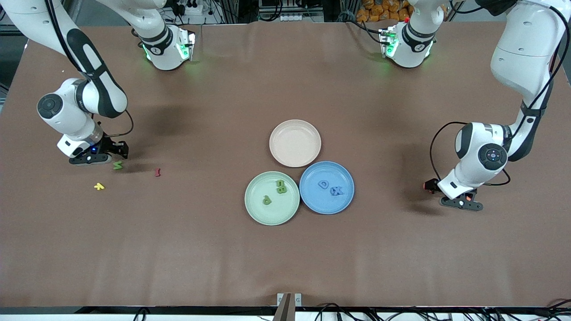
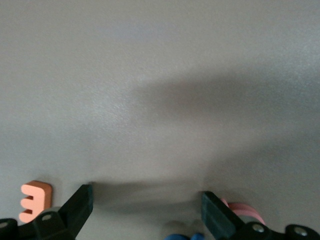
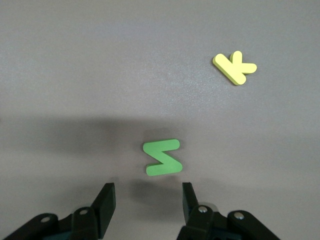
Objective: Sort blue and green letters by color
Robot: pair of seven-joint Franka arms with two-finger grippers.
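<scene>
A green plate (image 1: 256, 209) holds green letters B (image 1: 280, 186) and P (image 1: 266, 200). A blue plate (image 1: 345, 198) beside it holds blue letters D (image 1: 323, 184) and X (image 1: 337, 191). A green letter lies on the table at the right arm's end. My right gripper (image 1: 115, 155) is low and open, with that green letter (image 3: 162, 157) just ahead of its fingertips (image 3: 106, 197), not between them. My left gripper (image 1: 461, 203) is low over the table at the left arm's end, open (image 2: 147, 200). A blue letter (image 2: 184, 236) shows partly, between its fingers at the picture's edge.
An empty pink plate (image 1: 295, 133) sits farther from the camera than the other two. A yellow letter (image 1: 99, 186) and a dark red letter (image 1: 157, 172) lie near the green one on the table. An orange E (image 2: 35, 200) and a pink Q (image 2: 246, 211) flank the left gripper.
</scene>
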